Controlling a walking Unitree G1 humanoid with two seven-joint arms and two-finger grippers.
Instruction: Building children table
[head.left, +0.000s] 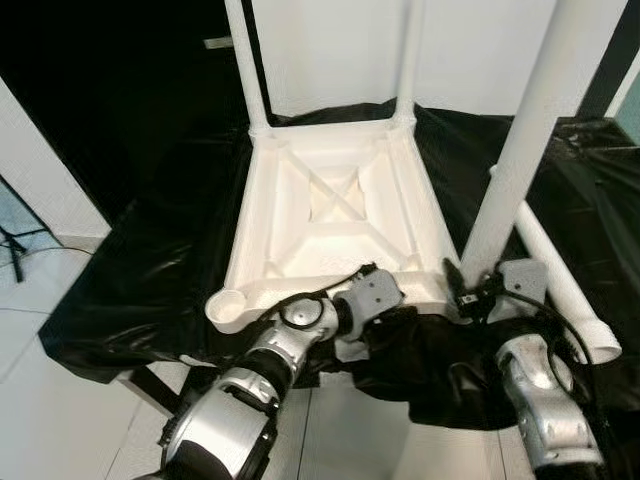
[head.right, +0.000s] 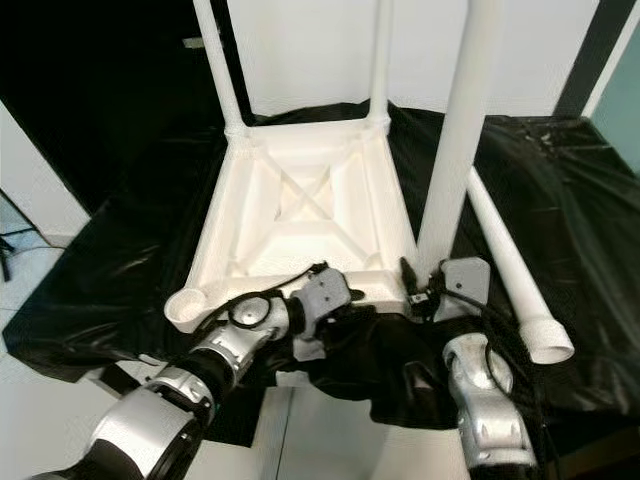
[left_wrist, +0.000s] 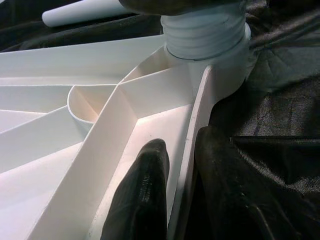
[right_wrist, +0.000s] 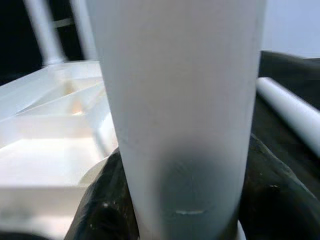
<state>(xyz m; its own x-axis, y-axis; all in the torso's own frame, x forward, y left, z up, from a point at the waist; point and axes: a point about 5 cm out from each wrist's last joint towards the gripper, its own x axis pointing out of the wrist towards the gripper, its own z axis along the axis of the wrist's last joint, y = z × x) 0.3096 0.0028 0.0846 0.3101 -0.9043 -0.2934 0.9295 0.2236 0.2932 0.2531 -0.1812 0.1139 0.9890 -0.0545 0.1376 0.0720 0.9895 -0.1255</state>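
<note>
From the head camera I see the upturned tabletop (head.left: 335, 215) at frame centre on a black sheet (head.left: 150, 260), two legs (head.left: 243, 60) standing at its far corners. My right gripper (head.left: 470, 290), lower right, has its jaws closed round a third leg (head.left: 525, 140) at the near right corner. A spare leg (head.left: 565, 285) lies on the sheet at the right. My left gripper (head.left: 400, 290) sits on the near rim.

Left wrist: one finger (left_wrist: 142, 195) lies inside the rim wall, the other outside, pinching it; the threaded socket (left_wrist: 205, 32) is upper centre.

Right wrist: the leg fills the centre between both fingers (right_wrist: 100, 205).

I can read no writing anywhere.
</note>
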